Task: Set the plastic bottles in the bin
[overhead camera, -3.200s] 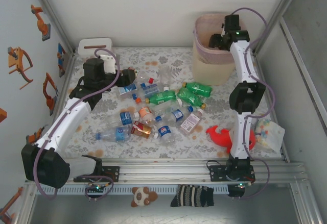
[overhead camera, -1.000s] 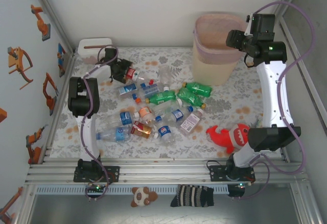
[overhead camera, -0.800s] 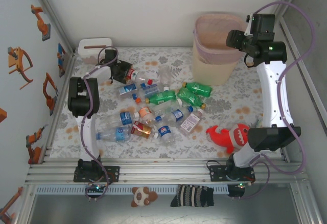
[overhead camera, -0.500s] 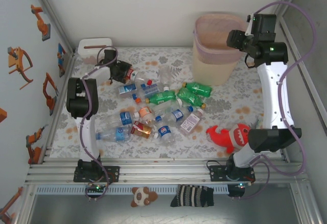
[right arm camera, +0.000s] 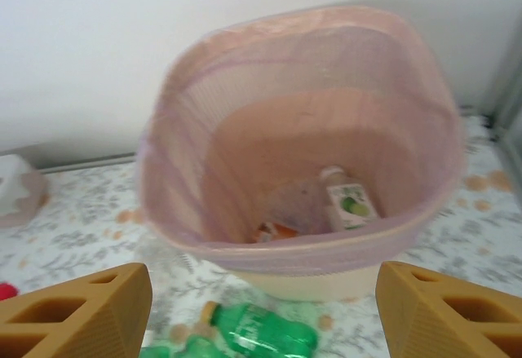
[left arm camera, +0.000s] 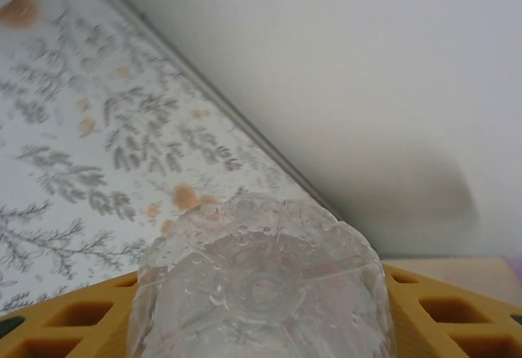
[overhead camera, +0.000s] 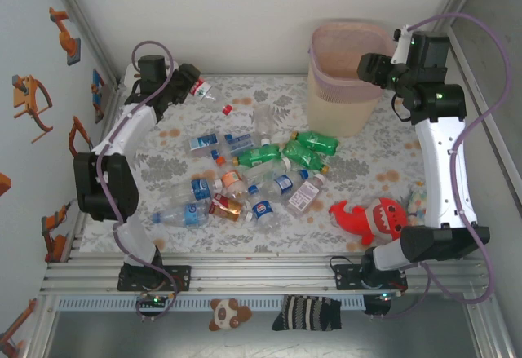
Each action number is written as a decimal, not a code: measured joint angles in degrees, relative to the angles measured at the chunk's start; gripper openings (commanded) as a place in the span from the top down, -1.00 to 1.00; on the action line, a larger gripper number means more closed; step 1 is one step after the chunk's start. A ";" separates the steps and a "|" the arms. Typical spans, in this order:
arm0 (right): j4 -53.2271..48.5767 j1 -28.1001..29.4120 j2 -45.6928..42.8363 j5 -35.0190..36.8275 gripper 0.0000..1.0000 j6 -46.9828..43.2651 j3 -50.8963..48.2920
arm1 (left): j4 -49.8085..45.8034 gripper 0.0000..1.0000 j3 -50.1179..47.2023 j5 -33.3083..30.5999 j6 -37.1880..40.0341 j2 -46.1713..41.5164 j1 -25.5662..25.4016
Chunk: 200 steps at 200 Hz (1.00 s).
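Top external: mounted high above and behind the arm bases, angled steeply down toward the far white wall, far enough back to take in the whole tabletop, both arms and the bin at far right. Left wrist: pressed very close behind the base of a clear bottle framed by the left gripper's fingers, looking past it low across the patterned tabletop to the back wall. Right wrist: raised near the bin, tilted down into its mouth, the right gripper's fingers at the lower corners. Shared with the overhead view: the bin, the green bottles beside it, and the far strip of tabletop along the wall.
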 measured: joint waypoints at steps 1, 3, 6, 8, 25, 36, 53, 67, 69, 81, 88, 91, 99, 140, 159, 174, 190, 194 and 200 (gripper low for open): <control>0.22 0.00 -0.11 -0.26 -0.43 0.00 -0.22 | 0.11 -0.09 -0.11 0.09 0.17 -0.17 0.00; 0.81 0.02 -0.37 -0.98 -0.43 0.02 -0.79 | 0.37 -0.09 -0.42 0.22 0.68 -0.63 0.00; 1.51 0.02 -0.66 -2.08 -0.43 0.02 -1.49 | 0.76 -0.08 -0.87 0.59 1.46 -1.55 0.00; 1.88 0.02 -0.83 -2.62 -0.43 0.02 -1.88 | 1.05 -0.08 -1.18 0.83 2.08 -2.05 -0.02; 6.38 0.02 -2.51 -9.07 -0.42 0.09 -6.03 | 2.84 -0.09 -3.21 2.99 6.14 -5.88 -0.24; 9.42 0.04 -3.37 -13.55 -0.41 0.46 -8.46 | 4.20 -0.08 -4.55 5.11 9.14 -8.41 -0.55; 14.01 0.48 -4.11 -19.93 -0.41 0.94 -11.34 | 5.95 -0.09 -6.19 9.75 13.55 -12.04 -1.40; 17.51 1.44 -4.57 -24.35 -0.42 1.22 -13.27 | 7.37 -0.10 -6.86 14.29 16.92 -14.64 -2.38; 17.94 1.57 -4.63 -24.76 -0.42 1.25 -13.46 | 7.63 -0.10 -6.93 14.95 17.42 -14.95 -2.54; 20.72 2.93 -5.07 -28.26 -0.43 1.44 -14.93 | 8.63 -0.09 -7.10 18.64 19.89 -16.94 -3.52; 22.18 3.82 -5.29 -29.99 -0.44 1.44 -15.63 | 9.18 -0.08 -7.10 20.79 21.27 -18.10 -4.24; 22.69 4.24 -5.40 -30.69 -0.44 1.44 -15.82 | 9.33 -0.08 -7.10 21.49 21.77 -18.49 -4.52; 24.02 5.42 -5.55 -32.72 -0.45 1.44 -16.20 | 9.79 -0.08 -7.10 23.50 23.17 -19.71 -5.38; 28.98 12.41 -5.62 -40.39 -0.53 0.09 -16.44 | 12.39 -0.07 -7.21 32.39 28.37 -24.65 -10.19; 29.73 15.87 -5.62 -42.99 -0.59 -1.46 -16.44 | 14.10 -0.07 -7.45 35.76 29.09 -25.83 -11.69; 30.36 18.36 -5.62 -44.44 -0.65 -2.60 -16.44 | 15.43 -0.07 -7.48 38.01 29.46 -26.34 -12.87; 30.73 20.41 -5.49 -45.68 -0.69 -3.48 -16.44 | 16.37 -0.07 -7.50 40.30 29.99 -26.73 -14.40; 30.82 20.79 -5.44 -46.01 -0.70 -3.80 -16.44 | 16.55 -0.07 -7.50 40.83 30.14 -26.77 -14.80; 31.01 21.46 -5.31 -46.42 -0.72 -4.11 -16.44 | 16.76 -0.06 -7.50 41.51 30.32 -26.82 -15.34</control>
